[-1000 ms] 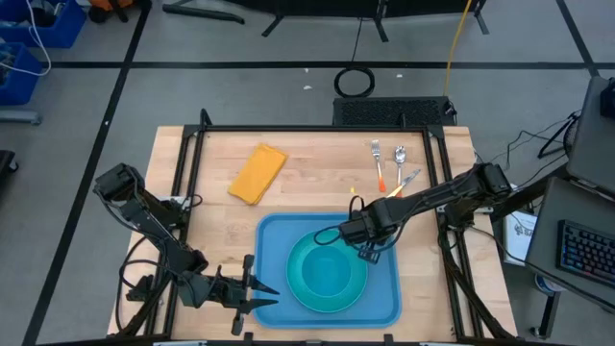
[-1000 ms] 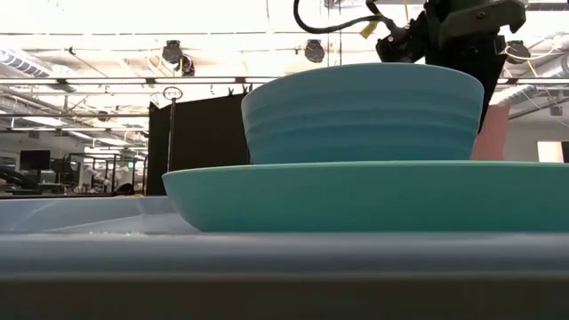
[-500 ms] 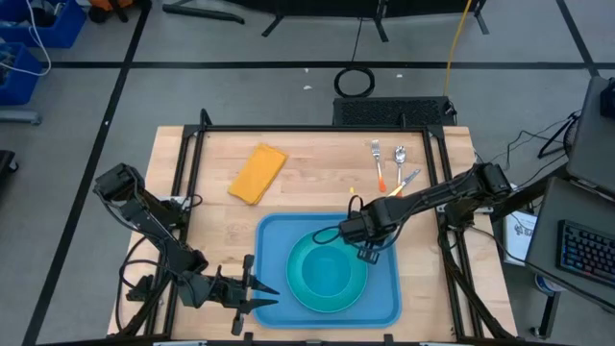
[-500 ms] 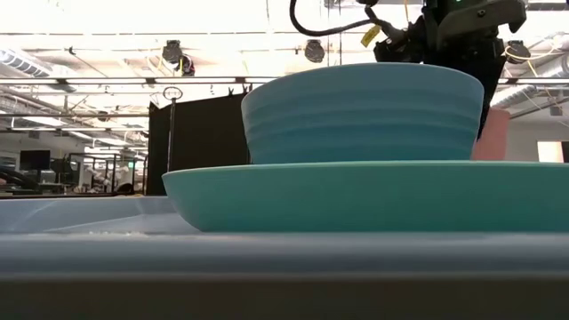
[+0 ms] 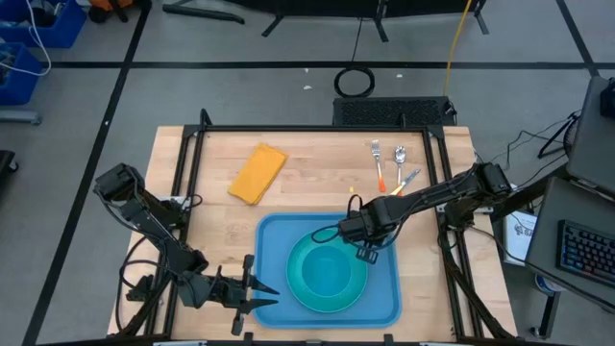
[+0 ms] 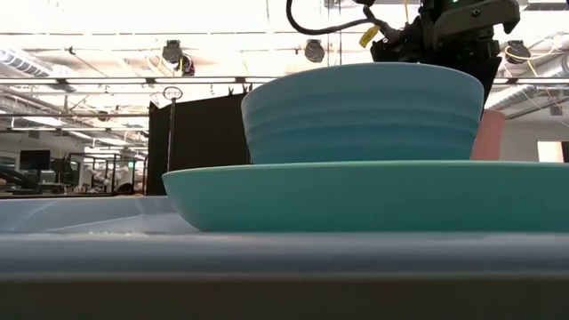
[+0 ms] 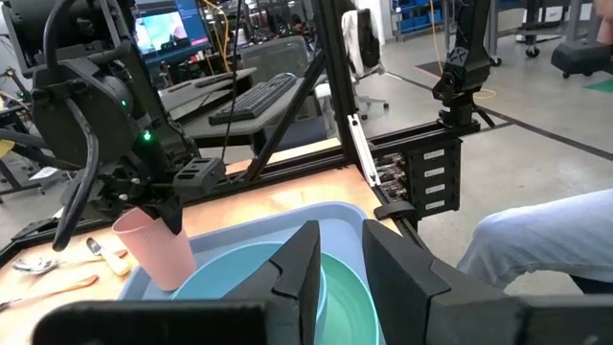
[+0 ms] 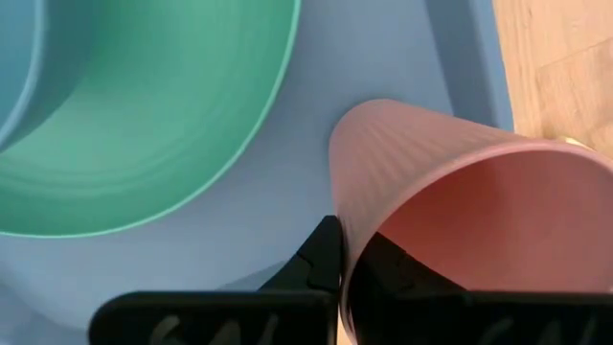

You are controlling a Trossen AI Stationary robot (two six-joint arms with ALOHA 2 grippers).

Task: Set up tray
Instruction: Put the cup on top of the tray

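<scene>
The blue tray (image 5: 274,240) lies at the table's near middle. On it sits a teal plate (image 5: 300,264) with a bowl (image 6: 360,111) standing in it. My right gripper (image 5: 368,252) points down over the tray's far right part, shut on a pink cup (image 7: 153,249). The cup shows behind the bowl in the low view (image 6: 491,133). My left gripper (image 5: 269,295) is held level, high above the tray's left rim, near its front corner. Its fingers (image 7: 305,261) stand a little apart, with nothing showing between them. My left gripper has its fingertips high above the tray's left part, clear of the rim (image 5: 261,288). My right gripper pinches the cup's wall at the rim (image 8: 337,230), one finger inside the cup and one outside. The fingers come from above, pointing down. The cup hangs tilted below them, over the tray's floor (image 8: 316,172); whether its base rests there I cannot tell.
A yellow cloth (image 5: 258,173) lies on the bare wood at the far left. A fork, a spoon and another utensil (image 5: 392,163) lie at the far right, beyond the tray. Black frame rails (image 5: 187,173) run along the table's sides.
</scene>
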